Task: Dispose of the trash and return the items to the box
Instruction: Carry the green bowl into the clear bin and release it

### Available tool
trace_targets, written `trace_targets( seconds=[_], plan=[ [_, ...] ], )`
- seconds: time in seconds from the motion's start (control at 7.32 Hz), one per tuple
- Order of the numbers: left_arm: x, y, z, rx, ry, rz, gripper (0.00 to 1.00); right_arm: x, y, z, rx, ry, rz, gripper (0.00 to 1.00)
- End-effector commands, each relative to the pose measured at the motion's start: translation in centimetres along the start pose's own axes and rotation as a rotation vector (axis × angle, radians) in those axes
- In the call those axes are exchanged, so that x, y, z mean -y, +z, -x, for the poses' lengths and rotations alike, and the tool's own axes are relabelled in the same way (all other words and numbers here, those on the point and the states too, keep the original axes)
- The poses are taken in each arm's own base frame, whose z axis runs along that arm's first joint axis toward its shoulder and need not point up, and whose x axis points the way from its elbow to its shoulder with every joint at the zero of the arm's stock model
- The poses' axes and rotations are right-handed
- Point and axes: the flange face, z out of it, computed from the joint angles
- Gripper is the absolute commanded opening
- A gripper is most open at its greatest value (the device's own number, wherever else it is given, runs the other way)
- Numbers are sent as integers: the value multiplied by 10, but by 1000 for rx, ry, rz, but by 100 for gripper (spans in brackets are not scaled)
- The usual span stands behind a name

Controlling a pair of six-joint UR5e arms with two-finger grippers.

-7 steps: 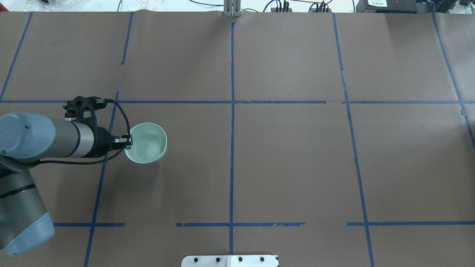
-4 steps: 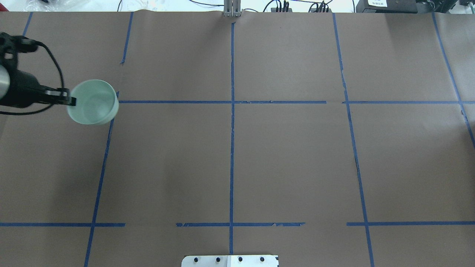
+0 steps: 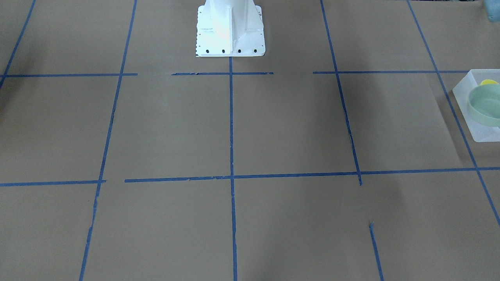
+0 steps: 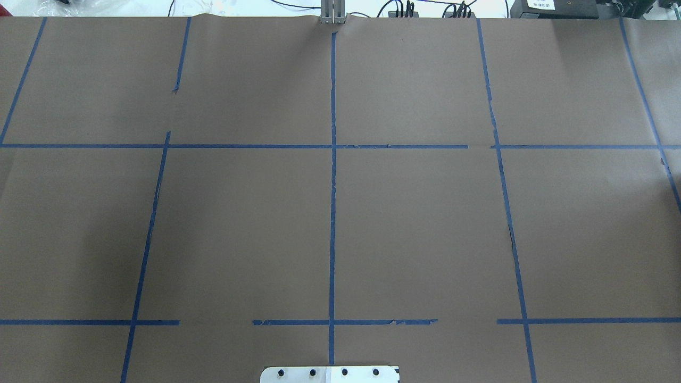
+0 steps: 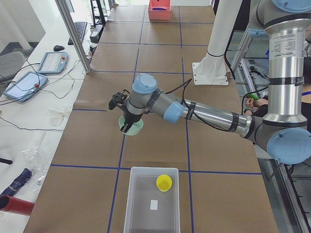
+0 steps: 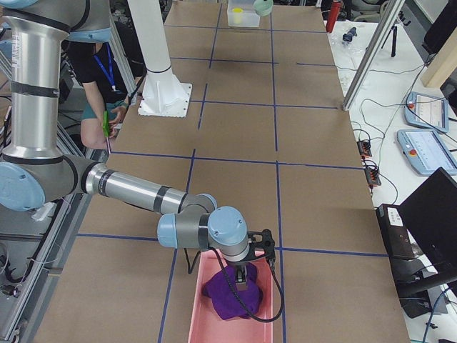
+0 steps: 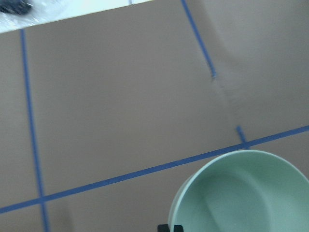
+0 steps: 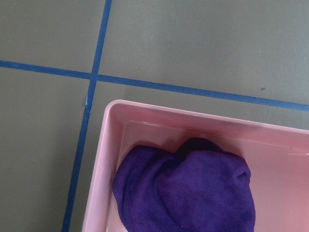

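Front: bowl (image 3: 484, 104) over box (image 3: 481, 136), by cup (image 3: 489, 82).
Overhead: taped table (image 4: 425, 223) only.
Left gripper (image 7: 170, 227): pinching bowl rim.
Right gripper (image 6: 243, 275): above pink bin (image 6: 214, 330), purple cloth (image 6: 228, 296) inside; jaws unreadable.

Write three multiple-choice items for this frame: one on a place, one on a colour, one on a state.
1. Where is the cup?
A) in the box
B) on the bare table
C) on a shelf

2. What colour is the cloth in the pink bin?
A) white
B) purple
C) green

3. How is the bowl?
A) full of trash
B) upside down
C) empty, opening up

Answers: 1 A, the cup sits inside the box walls. 2 B, the cloth is plainly purple. 3 C, the left wrist view looks into a bare inside.
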Motion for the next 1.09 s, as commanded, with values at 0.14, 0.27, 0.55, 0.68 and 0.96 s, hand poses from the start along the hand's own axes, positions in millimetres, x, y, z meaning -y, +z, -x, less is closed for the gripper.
trace_targets(
  seconds=[0.14,0.27,0.55,0.68,0.96],
  plan=[
    [-103,34,138,19,73,93,0,5,-2,3,13,-7,-8,100],
    [-129,51,150,27,83,80,0,6,-3,3,12,-8,-9,100],
    [-176,76,158,58,3,24,0,7,-3,3,12,-9,-10,100],
    [-198,86,157,65,-40,-2,0,7,-3,3,12,-9,-10,100],
    [-207,101,146,41,-23,20,0,7,-3,3,11,-9,-10,100]
  ],
)
